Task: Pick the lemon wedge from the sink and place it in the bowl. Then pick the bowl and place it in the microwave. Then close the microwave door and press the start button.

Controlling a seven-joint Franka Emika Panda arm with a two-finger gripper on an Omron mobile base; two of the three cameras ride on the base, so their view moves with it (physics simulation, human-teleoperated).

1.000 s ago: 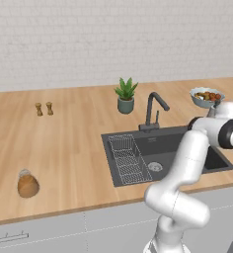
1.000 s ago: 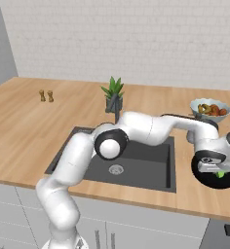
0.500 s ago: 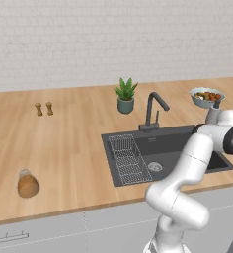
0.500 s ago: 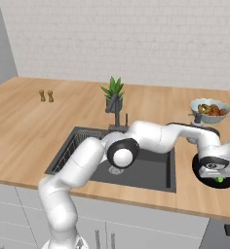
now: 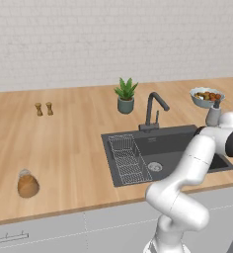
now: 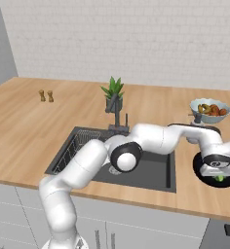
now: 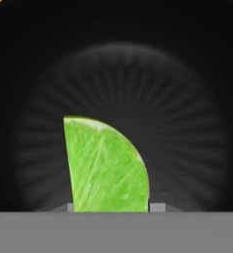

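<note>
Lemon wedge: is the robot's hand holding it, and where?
Yes: the lemon wedge sits over the bowl, held between the gripper's fingertips.

Two rear base views share the sink (image 5: 187, 143); hand view looks close into the bowl (image 7: 138, 74).
</note>
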